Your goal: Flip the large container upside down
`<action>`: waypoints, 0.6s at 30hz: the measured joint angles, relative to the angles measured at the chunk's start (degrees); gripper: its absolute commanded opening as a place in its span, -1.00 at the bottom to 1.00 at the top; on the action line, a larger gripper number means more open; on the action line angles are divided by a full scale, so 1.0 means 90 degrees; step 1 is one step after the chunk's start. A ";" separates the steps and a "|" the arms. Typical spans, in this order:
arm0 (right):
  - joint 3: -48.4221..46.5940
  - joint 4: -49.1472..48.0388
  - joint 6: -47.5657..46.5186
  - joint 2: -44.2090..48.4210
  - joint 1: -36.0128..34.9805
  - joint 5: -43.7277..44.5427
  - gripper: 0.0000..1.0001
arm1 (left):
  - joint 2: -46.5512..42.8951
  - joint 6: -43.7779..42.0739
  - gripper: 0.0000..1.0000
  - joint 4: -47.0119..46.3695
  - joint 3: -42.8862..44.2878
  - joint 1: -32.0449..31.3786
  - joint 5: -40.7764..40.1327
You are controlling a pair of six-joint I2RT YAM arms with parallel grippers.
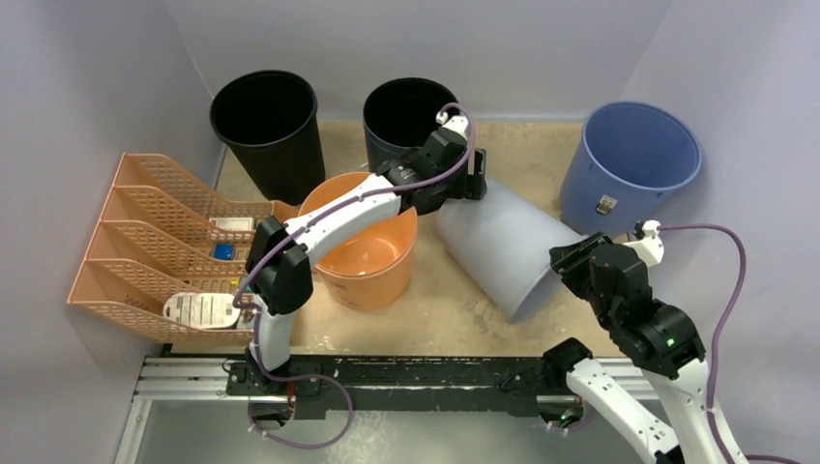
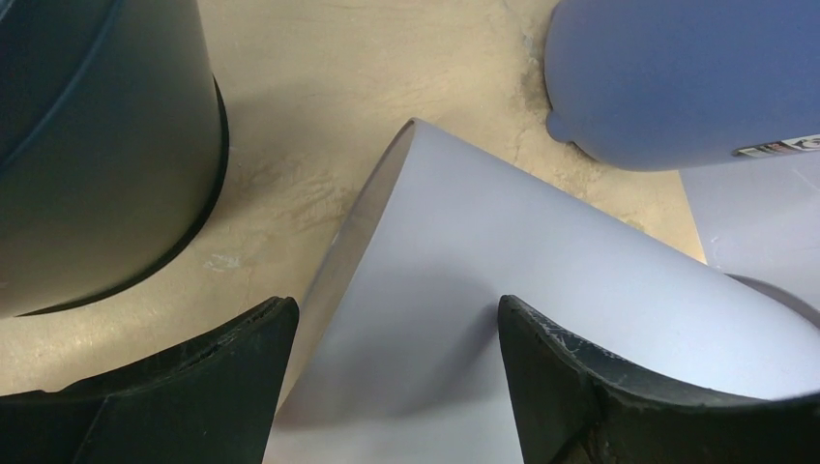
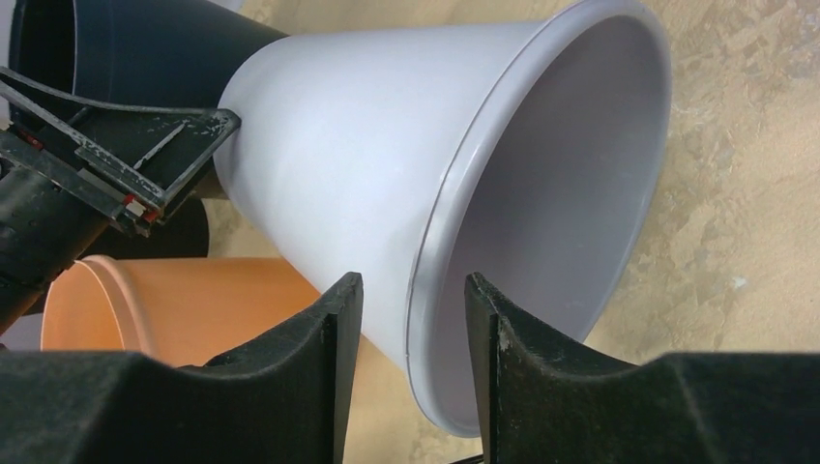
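The large container [image 1: 503,246] is a pale grey-white bucket lying on its side at the table's middle, its mouth facing the near right. My left gripper [image 1: 476,186] is open at its closed base end, and in the left wrist view [image 2: 396,304] the fingers stand wide apart over the bucket's wall [image 2: 541,290]. My right gripper [image 1: 566,259] is at the mouth. In the right wrist view [image 3: 414,280] its fingers straddle the bucket's rim [image 3: 435,242], one outside and one inside, with gaps on both sides.
An orange bucket [image 1: 363,246] stands just left of the container. Two black bins [image 1: 266,121] [image 1: 406,111] stand at the back, and a blue bin [image 1: 638,155] at the back right. An orange file rack [image 1: 155,242] lies at the left.
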State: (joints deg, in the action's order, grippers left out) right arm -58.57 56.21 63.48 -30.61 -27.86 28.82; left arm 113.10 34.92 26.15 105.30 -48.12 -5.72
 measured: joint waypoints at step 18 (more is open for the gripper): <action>0.0306 -0.0022 0.0097 0.0109 0.0000 -0.0165 -0.59 | -0.0282 -0.0168 0.54 0.0002 -0.0481 0.0512 0.1710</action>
State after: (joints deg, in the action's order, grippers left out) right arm -55.81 56.01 64.36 -29.63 -27.86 27.33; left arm 110.56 33.41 26.17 100.97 -43.51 9.67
